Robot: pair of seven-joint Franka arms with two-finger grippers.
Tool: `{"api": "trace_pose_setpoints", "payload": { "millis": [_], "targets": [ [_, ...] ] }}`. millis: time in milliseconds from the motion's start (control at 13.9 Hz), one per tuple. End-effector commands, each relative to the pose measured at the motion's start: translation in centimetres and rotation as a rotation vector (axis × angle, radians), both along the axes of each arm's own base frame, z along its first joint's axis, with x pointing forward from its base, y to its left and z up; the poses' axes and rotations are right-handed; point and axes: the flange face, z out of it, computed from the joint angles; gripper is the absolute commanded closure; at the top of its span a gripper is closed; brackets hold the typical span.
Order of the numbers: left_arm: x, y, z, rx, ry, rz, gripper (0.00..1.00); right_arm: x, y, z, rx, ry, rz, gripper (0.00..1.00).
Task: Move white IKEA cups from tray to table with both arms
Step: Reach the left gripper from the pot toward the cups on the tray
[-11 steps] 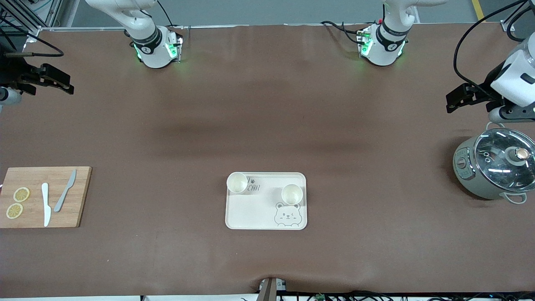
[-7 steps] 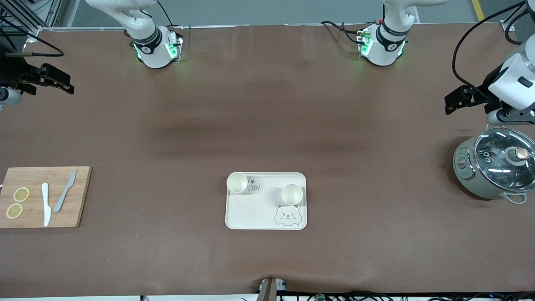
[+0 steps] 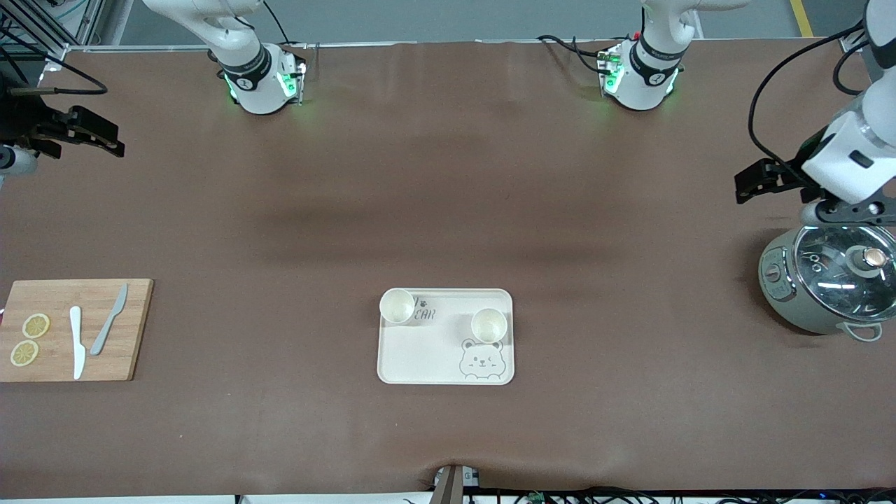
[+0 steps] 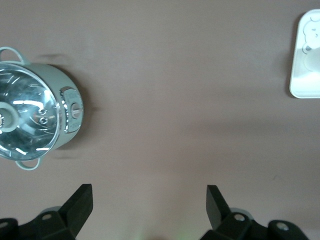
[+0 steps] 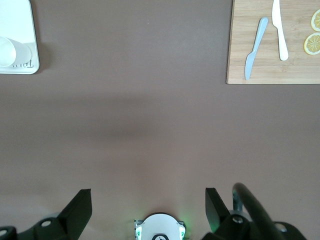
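Two white cups stand upright on a pale tray (image 3: 420,350) in the middle of the table; the first cup (image 3: 397,306) sits at the tray's corner toward the right arm's end and farther from the front camera, its rim reaching the tray's edge; the second cup (image 3: 488,325) sits toward the left arm's end, just above the printed bear face, a little nearer the front camera than the first; the two stand apart and nothing holds them.

The left gripper (image 3: 750,187) hangs in the air over the bare brown table at the left arm's end, beside a grey-green pot (image 3: 826,283) with a glass lid; in the left wrist view its fingers (image 4: 82,200) are spread wide with nothing between them, and the pot and one end of the tray show below.

The right gripper (image 3: 98,140) hangs over the table's edge at the right arm's end, well apart from the tray; in the right wrist view its fingers (image 5: 82,202) are likewise spread and empty.

A wooden cutting board (image 3: 133,329) lies at the right arm's end, nearer the front camera; on it lie a white knife (image 3: 76,343), a grey knife (image 3: 108,319) and two lemon slices (image 3: 35,325).
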Motion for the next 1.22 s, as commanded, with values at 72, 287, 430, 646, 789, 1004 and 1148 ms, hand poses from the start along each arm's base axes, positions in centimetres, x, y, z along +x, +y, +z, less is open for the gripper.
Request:
{"api": "trace_pose_setpoints", "payload": {
  "millis": [72,287,430,646,789,1004,1148],
  "targets": [
    [-0.6,-5.2,0.0,-0.016,-0.003,0.01,0.0,-0.1,-0.1,0.1,0.011,0.006,-0.003,0.0],
    [-1.0,-8.7,-0.9,-0.012,0.004,0.059,0.0,-0.1,-0.1,0.1,0.018,0.008,-0.004,0.0],
    [-0.1,-11.5,-3.3,-0.014,0.006,0.096,0.0,-0.1,-0.1,0.1,0.02,0.009,-0.006,0.0],
    [0.8,-16.6,-6.7,-0.025,-0.018,0.123,0.0,-0.2,-0.3,-0.1,0.019,0.018,-0.01,0.0],
    [1.1,-20.5,-9.7,-0.043,-0.033,0.169,0.0,-0.2,-0.2,-0.1,0.019,0.02,-0.009,0.0],
    [2.0,-25.6,-14.8,-0.076,-0.066,0.242,0.0,-0.2,-0.3,-0.1,0.021,0.021,-0.01,0.0],
    [3.2,-26.9,-18.6,-0.1,-0.071,0.291,0.0,-0.2,-0.3,-0.1,0.021,0.018,-0.01,0.0]
  ]
}}
